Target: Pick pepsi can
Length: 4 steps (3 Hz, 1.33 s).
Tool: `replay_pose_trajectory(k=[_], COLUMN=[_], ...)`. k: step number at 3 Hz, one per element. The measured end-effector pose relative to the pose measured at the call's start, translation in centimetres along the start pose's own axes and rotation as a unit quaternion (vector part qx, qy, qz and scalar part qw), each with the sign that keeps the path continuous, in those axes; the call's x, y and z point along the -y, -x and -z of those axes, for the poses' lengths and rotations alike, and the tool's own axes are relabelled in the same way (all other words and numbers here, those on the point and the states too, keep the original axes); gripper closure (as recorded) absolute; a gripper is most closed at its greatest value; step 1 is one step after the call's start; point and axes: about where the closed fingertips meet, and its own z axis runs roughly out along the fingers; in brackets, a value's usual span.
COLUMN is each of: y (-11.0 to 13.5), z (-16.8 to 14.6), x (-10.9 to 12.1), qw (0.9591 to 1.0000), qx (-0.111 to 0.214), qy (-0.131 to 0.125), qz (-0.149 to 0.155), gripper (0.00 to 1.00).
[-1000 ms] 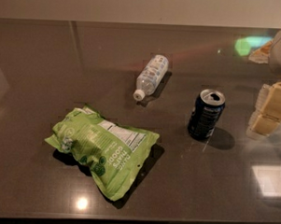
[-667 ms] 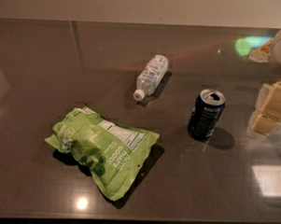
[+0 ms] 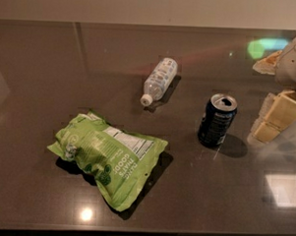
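The pepsi can (image 3: 217, 120) stands upright on the dark table (image 3: 223, 192), right of centre. It is dark navy with a silver top, and its pull-tab opening is open. My gripper (image 3: 275, 118) shows as pale cream blocks at the right edge, just right of the can and apart from it, with the white arm (image 3: 295, 62) above it. It holds nothing that I can see.
A clear plastic bottle (image 3: 160, 80) with a white cap lies on its side behind and left of the can. A green snack bag (image 3: 106, 156) lies flat at the front left. The table's far edge meets a pale wall.
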Motion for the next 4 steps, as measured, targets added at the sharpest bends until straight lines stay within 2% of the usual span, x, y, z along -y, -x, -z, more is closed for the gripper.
replay_pose_trajectory(k=[3,4], y=[-0.4,0.2], z=[-5.7,-6.9], x=[1.3,1.5], qw=[0.9972,0.9948], qx=[0.067,0.085], qy=[0.029,0.054], qz=[-0.017,-0.015], gripper=[0.0,0.0])
